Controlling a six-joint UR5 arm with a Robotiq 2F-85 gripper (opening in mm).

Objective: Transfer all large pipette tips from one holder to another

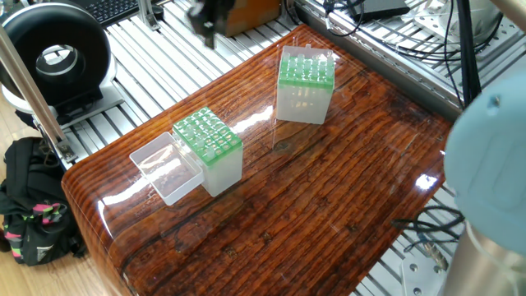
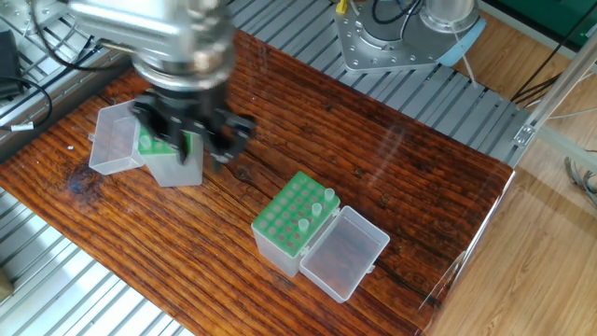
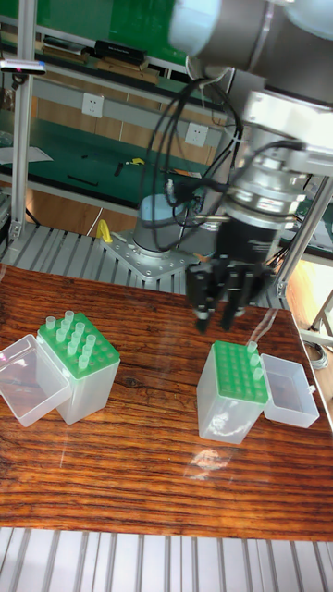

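Your pincer hangs in the air above the wooden surface, blurred, with its fingers partly spread. Most large pipette tips stand in the fuller green-topped holder. A few more sit in the other holder, well apart from the first.
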